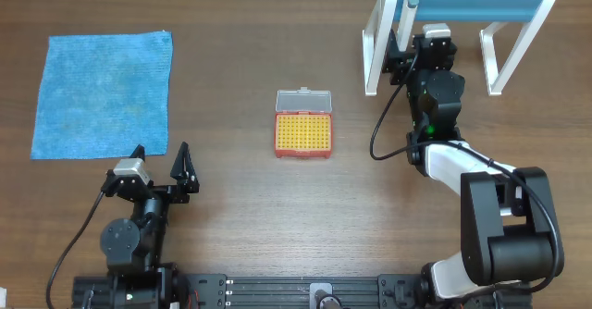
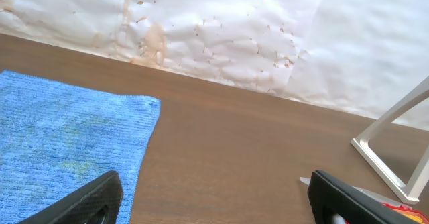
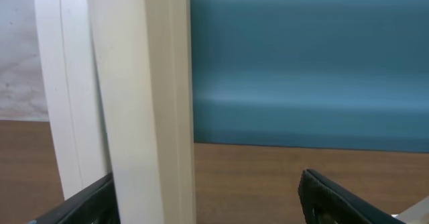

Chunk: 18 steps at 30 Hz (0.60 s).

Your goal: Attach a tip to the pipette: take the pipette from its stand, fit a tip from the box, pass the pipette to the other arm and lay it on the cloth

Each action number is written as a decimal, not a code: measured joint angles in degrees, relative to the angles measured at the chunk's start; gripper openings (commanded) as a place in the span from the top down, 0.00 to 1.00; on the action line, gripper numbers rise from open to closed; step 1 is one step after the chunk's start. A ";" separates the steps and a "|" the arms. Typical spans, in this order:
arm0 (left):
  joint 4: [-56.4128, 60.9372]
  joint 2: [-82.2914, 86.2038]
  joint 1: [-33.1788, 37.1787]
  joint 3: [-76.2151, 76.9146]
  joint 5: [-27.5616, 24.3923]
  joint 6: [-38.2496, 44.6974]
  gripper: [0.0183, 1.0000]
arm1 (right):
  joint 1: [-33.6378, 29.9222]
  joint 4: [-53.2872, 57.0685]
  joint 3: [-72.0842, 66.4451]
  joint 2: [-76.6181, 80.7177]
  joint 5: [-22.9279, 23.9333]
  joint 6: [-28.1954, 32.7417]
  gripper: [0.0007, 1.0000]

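Note:
The pipette (image 1: 411, 2) hangs at the left end of the stand's blue bar (image 1: 481, 2), between the white legs (image 1: 375, 45). My right gripper (image 1: 405, 57) is at that end of the stand, just below the pipette, fingers open. In the right wrist view a broad pale upright (image 3: 141, 96) stands close between the open fingers (image 3: 348, 197), nearer the left one; I cannot tell whether it is the pipette or a stand leg. The orange tip box (image 1: 303, 127), lid open, sits mid-table. The blue cloth (image 1: 104, 94) lies at the far left. My left gripper (image 1: 162, 164) rests open and empty near the cloth's corner.
In the left wrist view the cloth (image 2: 67, 143) lies ahead on the left, with a white stand leg (image 2: 392, 150) and a corner of the tip box (image 2: 402, 202) off to the right. Bare wooden table (image 1: 231, 59) lies between cloth, box and stand.

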<state>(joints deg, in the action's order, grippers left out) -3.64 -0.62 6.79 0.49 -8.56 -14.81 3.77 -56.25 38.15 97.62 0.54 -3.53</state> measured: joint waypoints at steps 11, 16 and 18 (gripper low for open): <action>0.00 0.00 0.00 0.00 0.00 0.00 0.11 | -0.07 0.11 1.18 1.88 0.02 0.00 0.18; 0.00 0.00 0.00 0.00 0.00 0.00 0.11 | -0.07 0.11 1.33 1.97 0.04 0.02 0.19; 0.00 0.00 0.00 0.00 0.00 0.00 0.11 | -0.07 0.09 1.36 1.97 0.02 0.04 0.46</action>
<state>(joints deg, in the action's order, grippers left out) -3.64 -0.62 6.79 0.49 -8.56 -14.81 3.70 -56.16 39.51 99.59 0.56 -3.49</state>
